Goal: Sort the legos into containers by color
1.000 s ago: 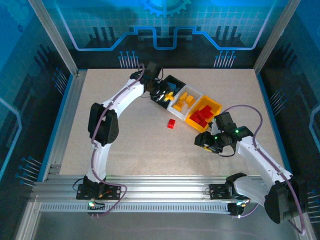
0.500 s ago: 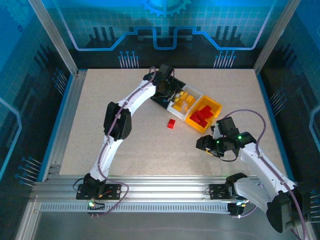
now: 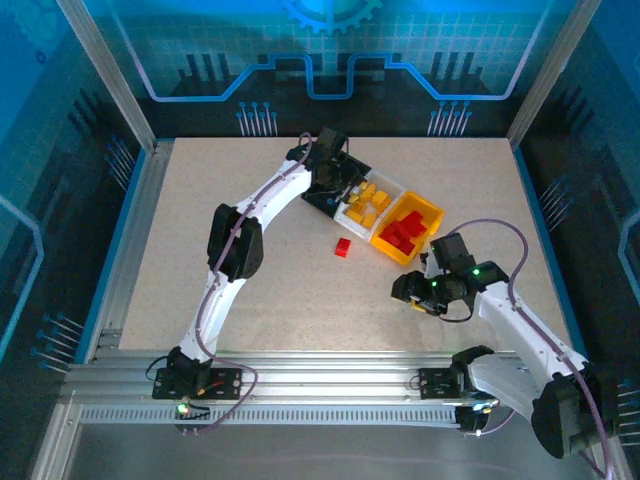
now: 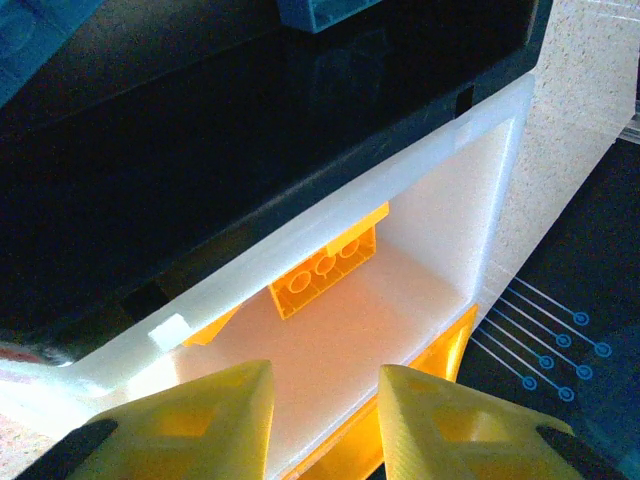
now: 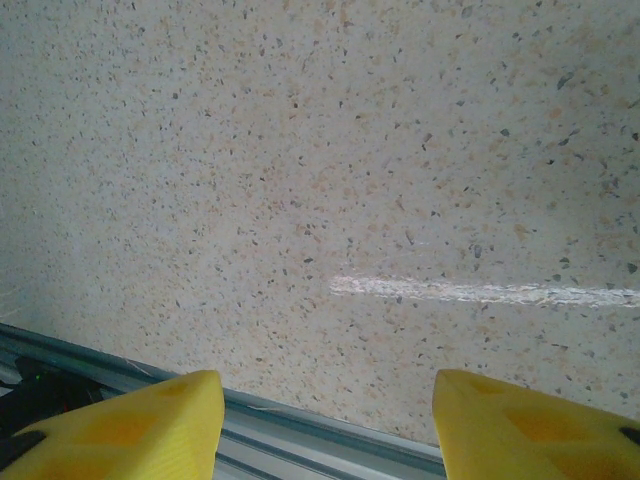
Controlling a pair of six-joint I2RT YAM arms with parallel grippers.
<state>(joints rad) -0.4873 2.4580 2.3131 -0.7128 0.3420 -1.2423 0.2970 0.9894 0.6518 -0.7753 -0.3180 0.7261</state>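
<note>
Three joined containers stand in a row: a black bin (image 3: pixel 352 166), a white bin (image 3: pixel 392 190) holding several yellow-orange bricks (image 3: pixel 367 201), and a yellow-orange bin (image 3: pixel 432 213) holding red bricks (image 3: pixel 402 233). One red brick (image 3: pixel 343 247) lies alone on the table in front of them. My left gripper (image 3: pixel 342 184) hovers over the black and white bins. In the left wrist view it (image 4: pixel 325 415) is open and empty above the white bin (image 4: pixel 470 140), where a yellow-orange brick (image 4: pixel 325 270) lies. A blue brick (image 4: pixel 320 10) sits in the black bin (image 4: pixel 200 150). My right gripper (image 3: pixel 408 290) is open over bare table (image 5: pixel 320 150).
An aluminium rail (image 5: pixel 300 430) runs along the table's near edge just under the right gripper. Frame posts and blue-lit walls enclose the table (image 3: pixel 200 190) at the back, left and right. Wide stretches of tabletop lie left of and in front of the bins.
The left arm swung right from beside the black bin to over the bins, then held still. The right gripper drifted slightly toward the near edge.
</note>
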